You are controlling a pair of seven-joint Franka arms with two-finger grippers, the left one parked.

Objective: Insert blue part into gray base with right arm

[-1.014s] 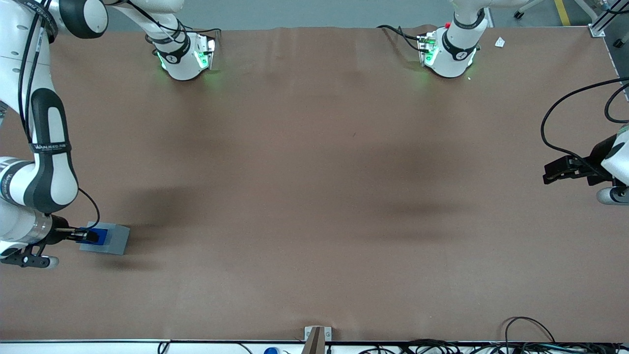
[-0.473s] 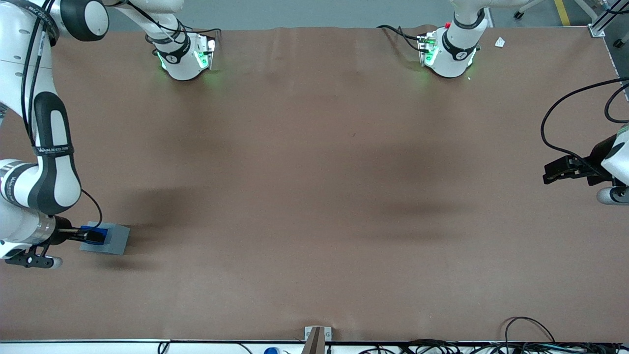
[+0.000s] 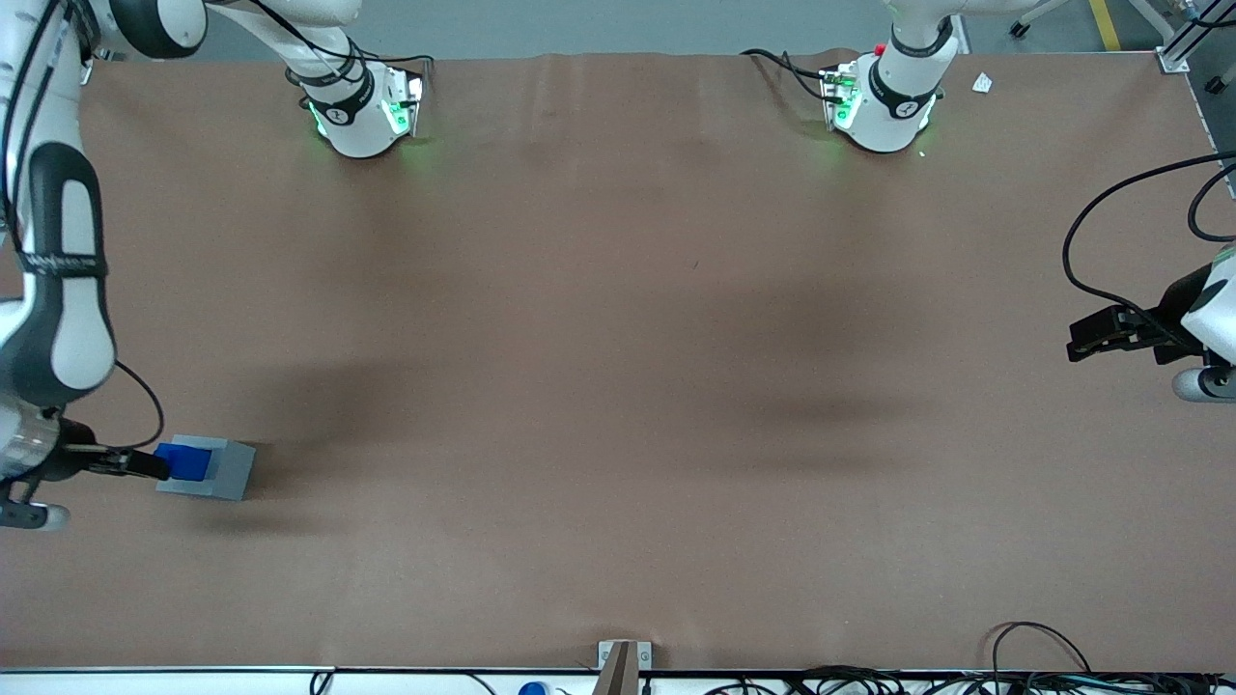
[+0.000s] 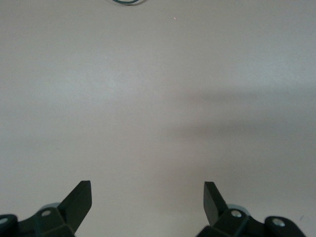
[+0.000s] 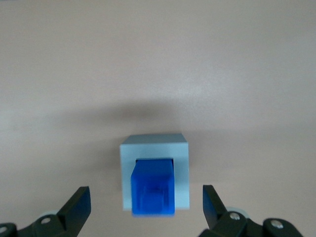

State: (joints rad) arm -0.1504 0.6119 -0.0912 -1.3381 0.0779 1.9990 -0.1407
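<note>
Front view, starting at the working arm's end of the table: I see my right arm (image 3: 53, 319) reaching down along the edge, and its gripper (image 3: 154, 466) hangs high, above the blue part (image 3: 183, 460) and apart from it. Next along is the gray base (image 3: 220, 470), resting on the brown table (image 3: 618, 386). The blue part stands in the base's recess, its top sticking up above the gray rim.

On the right wrist view I look straight down on the pair. The base (image 5: 155, 148) shows as a pale square frame, and the part (image 5: 153, 190) fills the recess inside it. My gripper (image 5: 146, 207) hangs above them with the jaws spread wide. One fingertip (image 5: 79, 202) lies off one side of the base and the second off the other side. Neither touches the base or the part, and nothing is held between them. A soft shadow falls on the table next to the base.
</note>
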